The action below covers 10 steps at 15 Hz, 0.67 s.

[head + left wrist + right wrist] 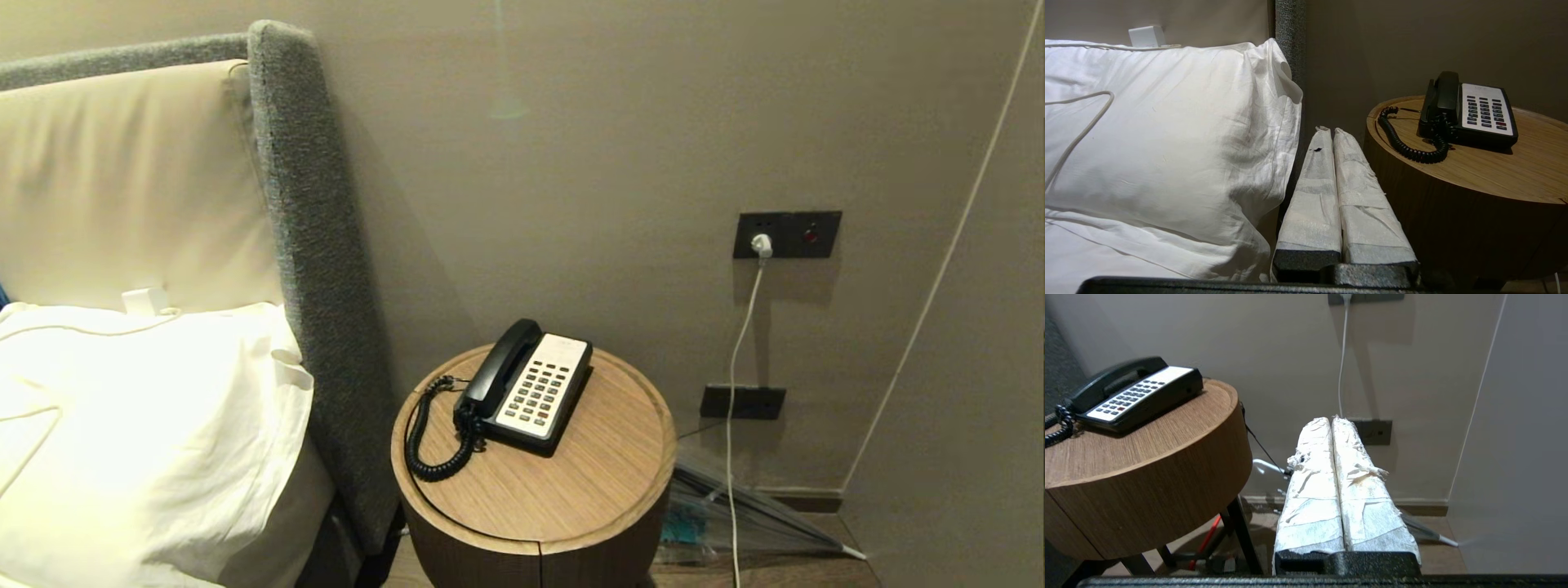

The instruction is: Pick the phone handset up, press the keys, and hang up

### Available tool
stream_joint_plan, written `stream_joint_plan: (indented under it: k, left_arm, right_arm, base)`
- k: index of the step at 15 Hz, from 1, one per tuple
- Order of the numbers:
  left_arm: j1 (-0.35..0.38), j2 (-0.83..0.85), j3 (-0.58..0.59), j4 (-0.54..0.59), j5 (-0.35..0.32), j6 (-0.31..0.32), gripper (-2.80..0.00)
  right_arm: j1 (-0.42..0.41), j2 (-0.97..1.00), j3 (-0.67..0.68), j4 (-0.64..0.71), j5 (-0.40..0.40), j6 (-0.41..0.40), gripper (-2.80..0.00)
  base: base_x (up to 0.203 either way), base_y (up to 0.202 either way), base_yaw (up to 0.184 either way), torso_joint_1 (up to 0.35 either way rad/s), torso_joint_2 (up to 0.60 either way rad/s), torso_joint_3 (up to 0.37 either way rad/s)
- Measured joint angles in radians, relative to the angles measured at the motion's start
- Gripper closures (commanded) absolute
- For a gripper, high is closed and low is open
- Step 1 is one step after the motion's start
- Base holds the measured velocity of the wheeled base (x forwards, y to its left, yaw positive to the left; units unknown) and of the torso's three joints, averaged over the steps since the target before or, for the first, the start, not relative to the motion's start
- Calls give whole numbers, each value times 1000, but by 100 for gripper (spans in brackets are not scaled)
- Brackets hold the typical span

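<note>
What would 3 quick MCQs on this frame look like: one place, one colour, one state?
1. Where does the handset lie?
A. on the phone's cradle, on the bed side of the keys
B. loose on the table
C. on the pillow

2. What colour is the faceplate?
A. red
B. cream-white
C. blue

3. How is the left tool?
A. open around the cord
B. shut on the handset
C. shut, empty, short of the table

Key: 1 A, the handset sits in its cradle; 2 B, pale plate around dark keys; 3 C, its fingers meet with nothing between them.
</note>
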State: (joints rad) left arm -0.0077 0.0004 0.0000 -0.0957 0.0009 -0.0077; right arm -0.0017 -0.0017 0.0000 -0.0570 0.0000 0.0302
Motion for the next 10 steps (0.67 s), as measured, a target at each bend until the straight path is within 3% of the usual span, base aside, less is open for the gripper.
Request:
stream_joint_plan:
  k: [10]
  left_arm:
    - [0, 0, 0, 0, 1, -1, 0]
  right_arm:
    - [0, 0, 0, 0, 0, 1, 0]
  base:
    - [0, 0, 0, 1, 1, -8]
